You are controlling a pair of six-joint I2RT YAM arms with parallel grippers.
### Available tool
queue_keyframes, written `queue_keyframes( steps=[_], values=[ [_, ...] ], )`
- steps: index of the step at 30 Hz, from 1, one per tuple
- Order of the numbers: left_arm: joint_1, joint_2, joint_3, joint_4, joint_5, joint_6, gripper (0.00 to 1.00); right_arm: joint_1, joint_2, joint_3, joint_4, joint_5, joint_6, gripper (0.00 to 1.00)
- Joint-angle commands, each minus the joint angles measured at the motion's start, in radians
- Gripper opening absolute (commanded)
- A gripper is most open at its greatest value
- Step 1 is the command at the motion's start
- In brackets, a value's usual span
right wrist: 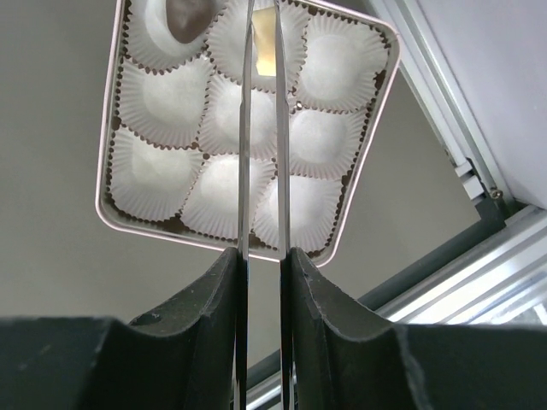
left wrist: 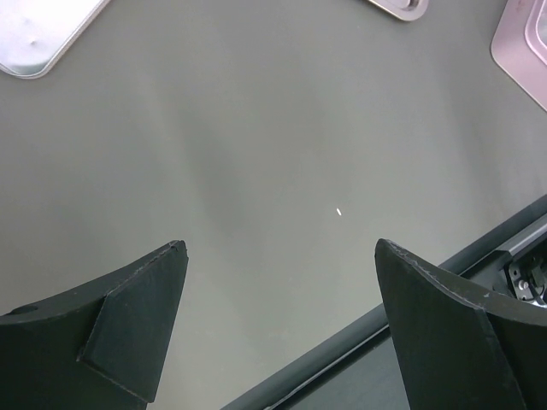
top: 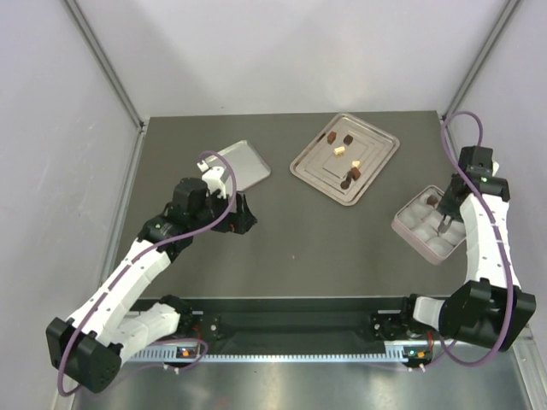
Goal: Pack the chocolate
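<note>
The left fingers (top: 243, 217) hang spread wide and empty over the desk (top: 342, 248). The right fingers (top: 445, 224) pinch a tan piece (right wrist: 265, 41) above the pink box (right wrist: 104, 137). If released off-centre, it could catch a paper cup's rim, roll out, or crumple the liner. One dark piece (right wrist: 184, 17) sits in a corner cup. The rest of the chocolate (top: 355, 167), small dark and tan bites, lies scattered on the far tray (top: 297, 167).

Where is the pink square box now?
In the top view, the pink square box lies far right, beside the silver metal tray, beneath the right gripper holding a tan chocolate piece.
</note>
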Motion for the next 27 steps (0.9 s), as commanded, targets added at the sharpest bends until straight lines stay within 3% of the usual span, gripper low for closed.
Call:
queue_keyframes(
  steps=[1, 7, 20, 27],
  values=[
    [-0.014, 0.009, -0.001, 0.022, -0.014, 0.005, 0.96, -0.015, -0.016, -0.023, 0.083, -0.019, -0.012, 0.27],
    [-0.016, 0.006, -0.001, 0.019, -0.032, 0.005, 0.96, -0.018, -0.001, -0.036, 0.112, -0.016, -0.021, 0.27],
    [-0.016, 0.001, 0.002, 0.018, -0.041, 0.006, 0.96, -0.018, 0.001, 0.02, 0.06, 0.024, -0.018, 0.38],
    [-0.016, -0.005, 0.005, 0.014, -0.049, 0.01, 0.96, 0.055, 0.031, 0.204, 0.069, -0.139, -0.019, 0.36]
  ],
)
